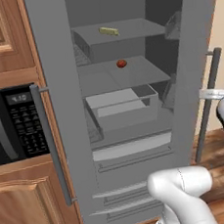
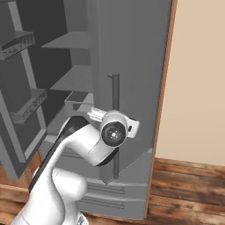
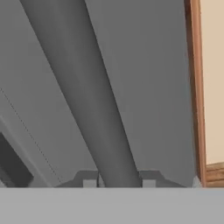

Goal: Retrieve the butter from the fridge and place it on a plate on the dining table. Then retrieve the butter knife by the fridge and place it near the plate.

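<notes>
At the fridge's (image 1: 133, 106) right door handle (image 3: 94, 113), our gripper (image 3: 119, 183) straddles the bar, fingers barely apart, to swing it; butter (image 1: 109, 31) waits on the top shelf.

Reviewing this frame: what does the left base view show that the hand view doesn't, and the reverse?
Left base view alone: the butter on the top shelf of the open fridge, a small red item on the shelf below, and the black microwave at left.

Hand view alone: the gripper with its fingertips either side of the door handle, seen close up.

Both: that long vertical handle on the right-hand fridge door, and the wood floor strip.
</notes>
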{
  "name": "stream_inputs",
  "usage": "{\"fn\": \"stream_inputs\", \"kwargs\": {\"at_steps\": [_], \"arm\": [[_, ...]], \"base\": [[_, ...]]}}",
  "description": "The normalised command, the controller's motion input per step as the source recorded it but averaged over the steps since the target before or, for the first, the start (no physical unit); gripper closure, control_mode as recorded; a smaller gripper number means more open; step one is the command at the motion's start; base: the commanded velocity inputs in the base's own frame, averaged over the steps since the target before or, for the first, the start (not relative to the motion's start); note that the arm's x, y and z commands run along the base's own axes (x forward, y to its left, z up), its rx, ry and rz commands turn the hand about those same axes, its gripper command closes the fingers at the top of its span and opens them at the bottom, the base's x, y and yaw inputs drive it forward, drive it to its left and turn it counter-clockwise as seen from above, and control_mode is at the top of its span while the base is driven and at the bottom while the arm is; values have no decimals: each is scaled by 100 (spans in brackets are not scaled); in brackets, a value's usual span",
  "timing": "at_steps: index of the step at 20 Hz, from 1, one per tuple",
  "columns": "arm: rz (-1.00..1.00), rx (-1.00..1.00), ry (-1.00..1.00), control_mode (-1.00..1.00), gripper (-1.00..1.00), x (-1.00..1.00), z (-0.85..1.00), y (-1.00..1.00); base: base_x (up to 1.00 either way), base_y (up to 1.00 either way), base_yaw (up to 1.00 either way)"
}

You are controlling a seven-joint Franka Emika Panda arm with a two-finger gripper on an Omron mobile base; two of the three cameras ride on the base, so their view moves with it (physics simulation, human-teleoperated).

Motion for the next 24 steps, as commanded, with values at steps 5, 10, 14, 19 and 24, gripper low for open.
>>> {"fn": "stream_inputs", "kwargs": {"at_steps": [5,10,14,19,24], "arm": [[6,2,1,-100,100,-89,2,-99],[-1,-18,0,-100,100,-33,26,8],[-14,-37,-4,-100,-100,-61,41,75],[-25,-49,3,-100,-100,-45,43,90],[-17,-65,8,-100,-100,-1,40,72]], "base": [[0,0,0],[0,0,0],[0,0,0],[0,0,0],[0,0,0]]}}
